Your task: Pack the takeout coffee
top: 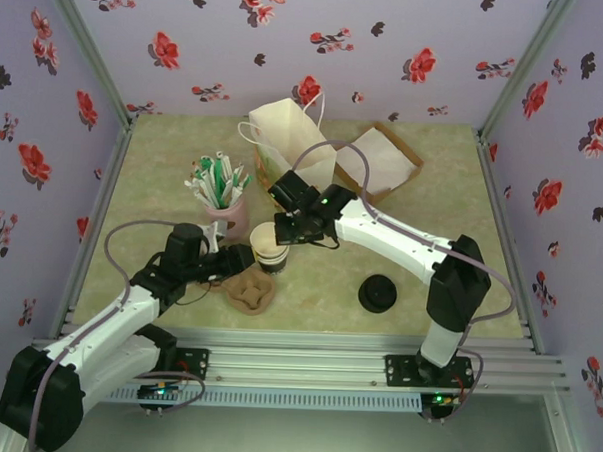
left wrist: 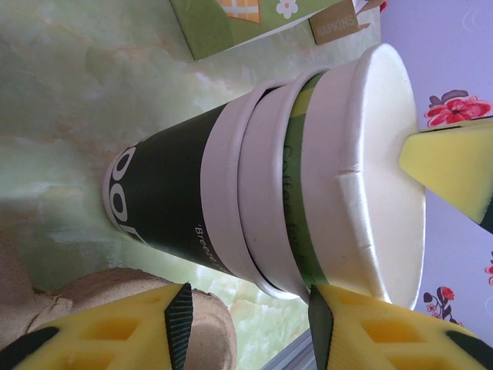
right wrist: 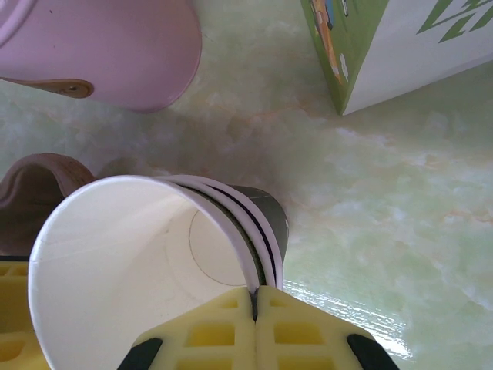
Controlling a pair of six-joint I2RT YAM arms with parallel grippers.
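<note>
A stack of nested paper cups (top: 269,251) stands upright mid-frame on the surface (top: 319,287), axis vertical. The right tool (right wrist: 254,297) has its pads pinched shut on the top cup's rim. The left tool (left wrist: 246,308) is partly open around the stack's wall, touching nothing I can see. The black lid (top: 380,292) lies well apart, lower right, nearer the right arm.

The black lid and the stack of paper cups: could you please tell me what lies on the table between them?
Nothing: the top external view shows bare table between the black lid and the stack of paper cups.
</note>
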